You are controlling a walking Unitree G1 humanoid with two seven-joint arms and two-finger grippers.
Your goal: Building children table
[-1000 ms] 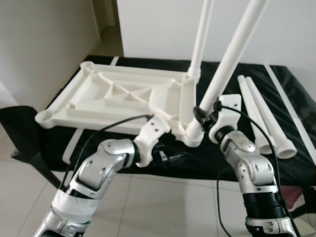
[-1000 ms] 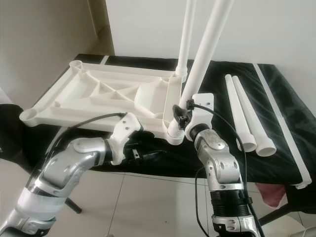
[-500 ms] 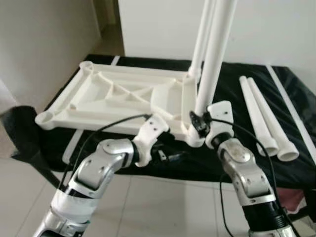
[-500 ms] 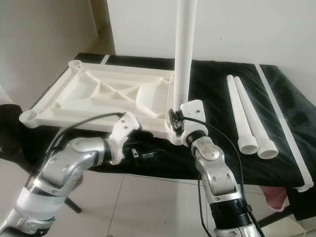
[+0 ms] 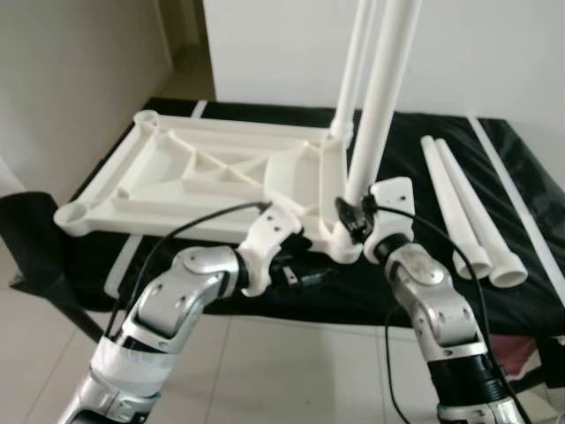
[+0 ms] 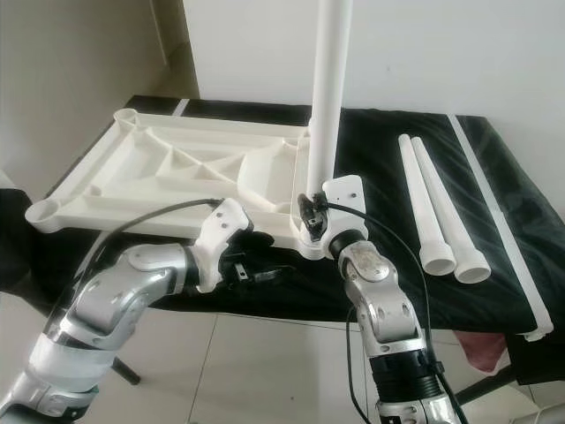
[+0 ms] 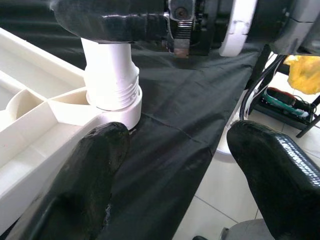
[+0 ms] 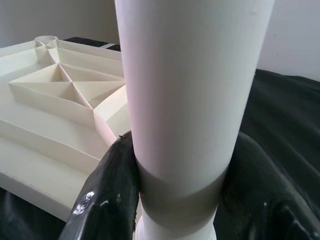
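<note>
Upturned white ribbed plastic child's tabletop (image 5: 203, 177) lies on the black-draped desk (image 5: 424, 274); right pincer (image 8: 175, 200) is clamped on a long white plastic leg tube (image 5: 381, 97) standing upright in the near right corner socket (image 7: 112, 107), a second leg (image 5: 353, 62) already stands at the far corner, and two loose white legs (image 5: 468, 212) lie side by side to the right. Left pincer (image 7: 175, 165) hovers just beside that socket, fingers spread, holding nothing. Risk, as I judge it: threads look only partly seated, so a tilted turn could cross-thread the leg or drag the unbraced tabletop off the desk edge.
</note>
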